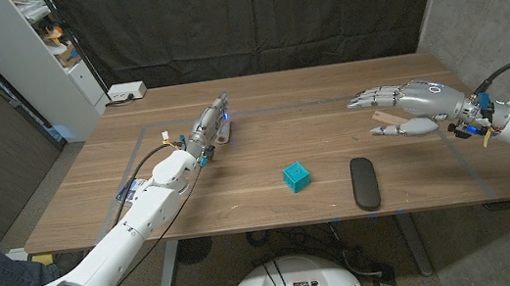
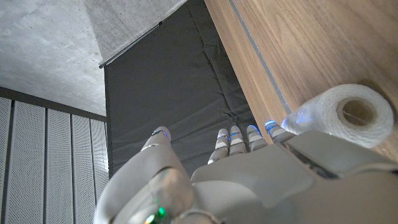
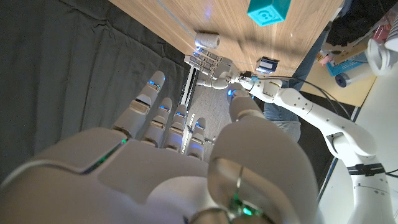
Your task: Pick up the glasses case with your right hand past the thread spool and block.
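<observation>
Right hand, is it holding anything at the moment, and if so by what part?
Nothing. The right hand hovers open above the table, fingers spread, apart from the glasses case lying nearer the front edge.

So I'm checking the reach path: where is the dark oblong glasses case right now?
In the head view the dark oblong glasses case lies near the table's front edge, robot's right, beside the teal block and below the raised right hand.

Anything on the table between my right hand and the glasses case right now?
No. In the head view the right hand hovers open above and behind the glasses case, with bare wood between them; the teal block sits off toward the left.
</observation>
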You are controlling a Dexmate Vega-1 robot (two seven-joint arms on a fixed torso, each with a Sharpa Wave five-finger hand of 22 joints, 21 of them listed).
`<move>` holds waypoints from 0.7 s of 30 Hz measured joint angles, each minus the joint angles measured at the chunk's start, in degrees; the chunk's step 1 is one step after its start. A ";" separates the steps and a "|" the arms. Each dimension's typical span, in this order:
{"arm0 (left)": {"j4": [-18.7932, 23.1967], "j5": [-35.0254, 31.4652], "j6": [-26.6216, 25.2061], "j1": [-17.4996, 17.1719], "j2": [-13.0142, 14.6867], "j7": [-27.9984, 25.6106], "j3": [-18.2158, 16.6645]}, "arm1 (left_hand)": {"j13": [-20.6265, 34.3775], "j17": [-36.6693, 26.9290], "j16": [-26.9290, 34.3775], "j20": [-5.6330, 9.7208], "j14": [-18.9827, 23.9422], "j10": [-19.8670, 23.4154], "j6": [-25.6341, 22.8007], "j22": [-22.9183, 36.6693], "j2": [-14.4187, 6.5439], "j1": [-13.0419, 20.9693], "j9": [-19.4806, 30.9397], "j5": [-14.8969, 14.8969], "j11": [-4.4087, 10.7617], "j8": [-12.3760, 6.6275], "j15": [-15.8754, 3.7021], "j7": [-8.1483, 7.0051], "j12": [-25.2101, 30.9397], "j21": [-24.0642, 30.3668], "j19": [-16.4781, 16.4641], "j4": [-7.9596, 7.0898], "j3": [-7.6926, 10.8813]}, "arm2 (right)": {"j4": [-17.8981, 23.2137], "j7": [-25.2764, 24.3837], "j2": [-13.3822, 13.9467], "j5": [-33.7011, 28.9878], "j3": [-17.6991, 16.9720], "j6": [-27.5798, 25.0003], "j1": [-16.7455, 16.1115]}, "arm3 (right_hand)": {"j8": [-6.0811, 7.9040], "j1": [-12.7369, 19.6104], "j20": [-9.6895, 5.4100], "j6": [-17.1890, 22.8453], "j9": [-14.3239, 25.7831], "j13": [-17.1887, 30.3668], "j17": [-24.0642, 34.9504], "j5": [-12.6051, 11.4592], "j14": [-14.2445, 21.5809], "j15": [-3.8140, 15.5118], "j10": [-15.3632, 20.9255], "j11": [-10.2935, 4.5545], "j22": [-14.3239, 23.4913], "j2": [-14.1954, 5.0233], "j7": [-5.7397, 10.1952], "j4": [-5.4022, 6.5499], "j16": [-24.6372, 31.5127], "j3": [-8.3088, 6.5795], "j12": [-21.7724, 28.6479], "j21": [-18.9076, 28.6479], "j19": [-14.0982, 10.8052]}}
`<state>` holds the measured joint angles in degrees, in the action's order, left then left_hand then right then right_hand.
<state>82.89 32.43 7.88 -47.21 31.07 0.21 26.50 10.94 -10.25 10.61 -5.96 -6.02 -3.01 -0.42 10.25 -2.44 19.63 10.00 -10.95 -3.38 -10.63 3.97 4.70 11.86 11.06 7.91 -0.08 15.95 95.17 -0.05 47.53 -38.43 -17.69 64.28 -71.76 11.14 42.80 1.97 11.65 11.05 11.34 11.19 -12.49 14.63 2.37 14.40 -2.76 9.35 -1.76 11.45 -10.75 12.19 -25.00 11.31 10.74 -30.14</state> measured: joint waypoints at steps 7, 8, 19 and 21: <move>-0.09 0.02 0.09 0.09 -0.12 0.10 0.09 | 0.00 0.00 0.00 0.00 0.00 0.00 0.00 0.00 0.00 0.00 0.00 0.00 0.00 0.00 0.00 0.00 0.00 0.00 0.00 0.00 0.00 | 1.36 -0.52 0.59 -3.14 -0.97 -0.02 -0.49 | 0.00 1.49 0.20 -0.31 0.00 0.00 0.00 0.42 -0.62 -0.62 -0.94 0.33 0.00 0.16 -0.31 0.09 0.00 -1.02 -0.33 0.00 0.20; -0.09 0.02 0.10 0.10 -0.12 0.10 0.11 | 0.00 0.00 0.00 0.00 0.00 0.00 0.00 0.00 0.00 0.00 0.00 0.00 0.00 0.00 0.00 0.00 0.00 0.00 0.00 0.00 0.00 | 1.46 -0.80 0.61 -3.72 -1.04 -0.03 -0.53 | 0.00 1.67 0.20 -0.31 0.00 0.00 0.00 0.63 -0.60 -0.63 -1.03 0.41 0.00 0.33 -0.31 0.08 -0.01 -1.02 -0.33 0.00 0.20; 0.11 0.02 0.09 0.22 0.04 0.26 0.13 | 0.00 0.00 0.00 -0.24 0.00 0.00 0.00 0.00 0.00 0.00 0.00 0.00 0.00 0.00 0.00 0.00 0.00 0.00 0.25 0.15 -0.15 | 3.14 -3.08 2.18 -8.27 -1.55 -0.57 -1.16 | 0.00 2.66 0.20 -0.61 0.00 -0.01 0.01 0.84 -1.12 -1.56 -2.05 0.83 0.00 0.71 0.01 0.32 -0.55 -1.74 -0.33 0.00 0.20; 0.12 0.02 0.09 0.23 0.06 0.28 0.13 | 0.00 0.00 0.00 -0.31 0.00 0.00 0.00 0.00 -0.22 -0.22 0.00 0.00 0.00 0.00 0.00 0.00 0.00 0.00 0.32 0.23 -0.24 | 3.20 -3.37 2.26 -8.72 -1.55 -0.80 -1.19 | 0.00 2.65 0.41 -0.61 0.00 -0.01 0.08 0.84 -1.12 -1.56 -2.26 1.04 0.00 0.72 0.01 0.32 -0.55 -1.74 -0.33 0.00 0.01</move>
<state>83.01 32.45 7.97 -46.98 31.13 0.49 26.63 10.94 -10.25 10.61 -6.27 -6.01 -3.01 -0.42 10.25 -2.67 19.41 10.00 -10.95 -3.38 -10.63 3.97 4.70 11.86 11.06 8.23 0.16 15.71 98.37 -3.42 49.80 -47.15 -19.24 63.47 -72.95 11.14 45.45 2.38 11.04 11.05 11.33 11.27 -11.65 13.51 0.81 12.13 -1.72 9.35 -1.05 11.46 -10.42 11.64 -26.75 10.98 10.75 -30.13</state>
